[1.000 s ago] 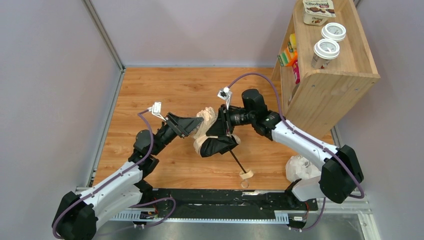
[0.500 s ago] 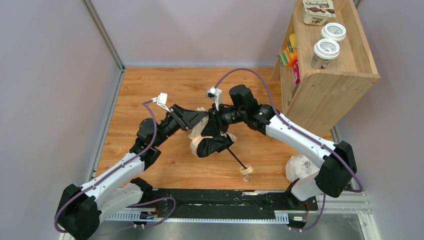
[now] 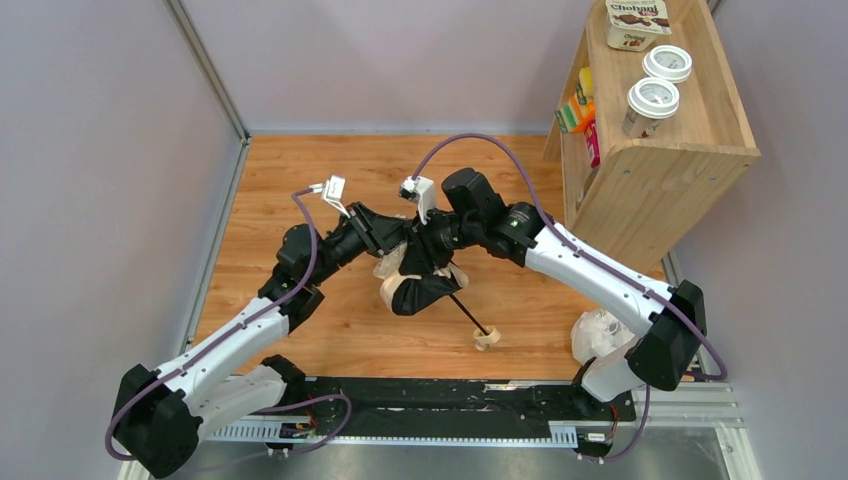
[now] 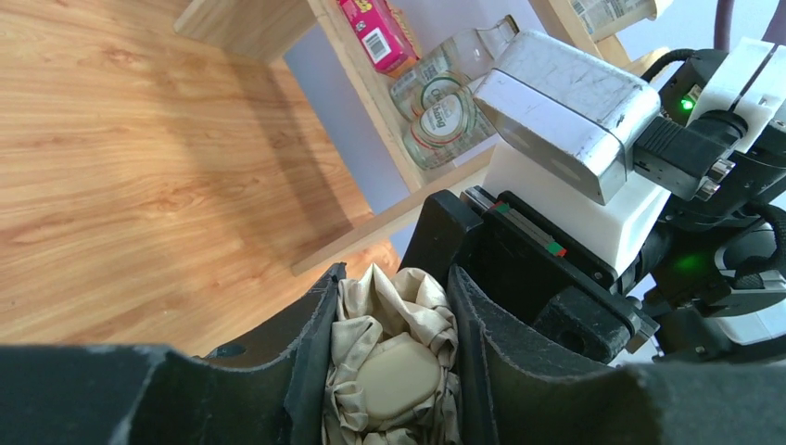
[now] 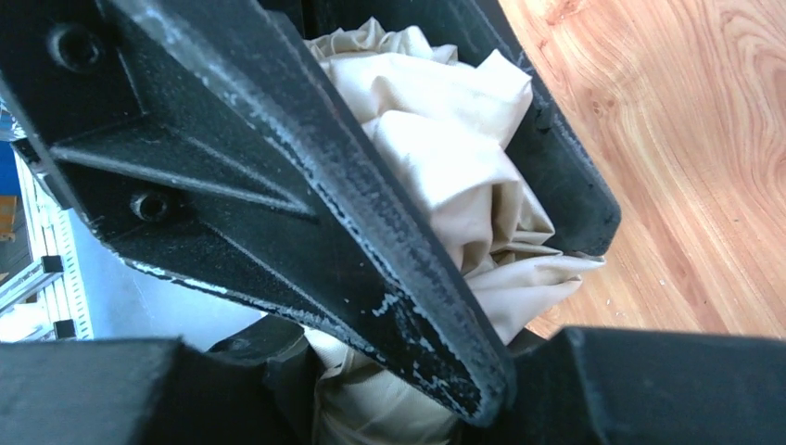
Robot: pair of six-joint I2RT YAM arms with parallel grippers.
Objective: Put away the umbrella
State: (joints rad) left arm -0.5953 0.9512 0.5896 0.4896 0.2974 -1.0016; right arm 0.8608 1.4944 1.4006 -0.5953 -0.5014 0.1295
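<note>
Umbrella (image 3: 412,292) mid-desk, bunched, both hands clamped on the canopy.
Left hand (image 3: 393,240) comes in from the left edge side and right hand (image 3: 428,252) from the right, meeting over the middle of the desk (image 3: 330,180). Left wrist view: left hand (image 4: 394,283) fingers squeeze crumpled cream fabric of the umbrella (image 4: 389,371) between them. Right wrist view: right hand (image 5: 482,241) is likewise closed on a wad of canopy (image 5: 445,158). The shaft (image 3: 468,315) runs out of the bundle toward the near-right corner and ends in the knob (image 3: 487,340), close to the near edge; can't tell if the knob touches the desk. Shelf unit (image 3: 660,150) sits at the far-right corner, white bag (image 3: 600,335) at the near-right corner, well apart from the umbrella.
</note>
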